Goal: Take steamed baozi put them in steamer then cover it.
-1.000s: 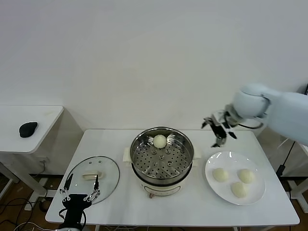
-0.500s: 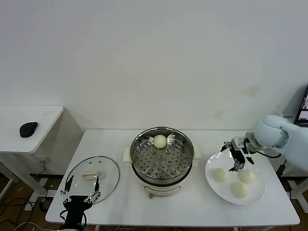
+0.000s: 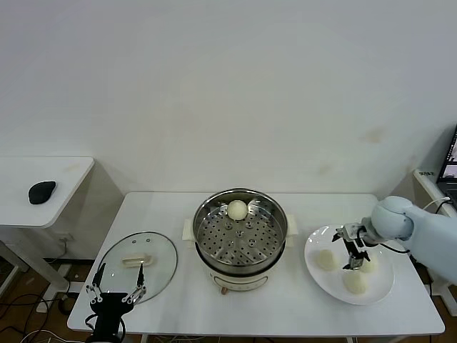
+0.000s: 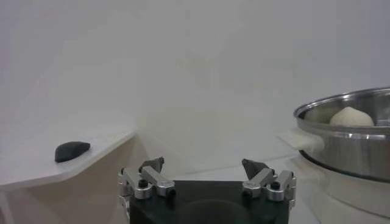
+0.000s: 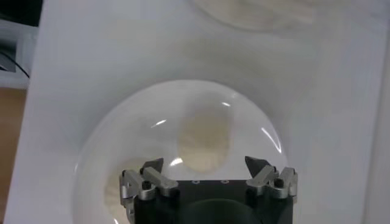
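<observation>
Desk (image 3: pixel 285 314): white, carrying everything below.
Steamer (image 3: pixel 240 238): centre, uncovered, one baozi (image 3: pixel 237 209) on its perforated tray's far side.
Cover (image 3: pixel 137 264): flat on the desk, left of the steamer.
Plate (image 3: pixel 382 286): right, holding three baozi.
Right gripper (image 3: pixel 354 252): open, low over the plate, among the buns.
Left gripper (image 3: pixel 114 291): open, at the desk's near-left edge.

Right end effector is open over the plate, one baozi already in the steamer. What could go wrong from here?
1. Three baozi sit close together on the plate; the open right end effector hangs between two of them, so closing may nudge a neighbour or catch the baozi off-centre.
2. The buns look soft; a hard squeeze may dent one.
3. The baozi in the steamer lies at the far rim; the next drop could land on it.
</observation>
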Tool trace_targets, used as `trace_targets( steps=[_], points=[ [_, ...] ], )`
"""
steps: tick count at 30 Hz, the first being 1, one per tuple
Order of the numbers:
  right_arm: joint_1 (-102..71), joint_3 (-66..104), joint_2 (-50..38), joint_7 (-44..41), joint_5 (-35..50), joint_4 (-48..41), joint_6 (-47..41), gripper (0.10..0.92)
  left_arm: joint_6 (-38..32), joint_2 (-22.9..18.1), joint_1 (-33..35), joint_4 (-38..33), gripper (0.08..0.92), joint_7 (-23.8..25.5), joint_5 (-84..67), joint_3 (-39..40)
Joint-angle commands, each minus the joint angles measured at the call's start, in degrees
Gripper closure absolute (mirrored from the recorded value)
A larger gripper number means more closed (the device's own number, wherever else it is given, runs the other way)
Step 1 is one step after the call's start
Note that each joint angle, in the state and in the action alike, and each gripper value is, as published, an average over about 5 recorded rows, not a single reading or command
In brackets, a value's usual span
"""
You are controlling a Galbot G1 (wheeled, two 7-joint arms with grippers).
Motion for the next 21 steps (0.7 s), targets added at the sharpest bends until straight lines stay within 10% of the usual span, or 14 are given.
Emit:
trace_targets(
  steps=[1,21],
  points=[
    [-4.70,3.42,4.08,1.09,-2.01,-4.59,0.29,0.203,-0.02,0.06,-0.16,0.42,0.177,0.06,0.02,-0.02],
    [-4.88,3.68,6.21,0.09,-4.51,-5.30,-0.59,0.405,0.07,-0.19,-0.73,0.77,0.177,0.09,-0.27,-0.20]
  ],
)
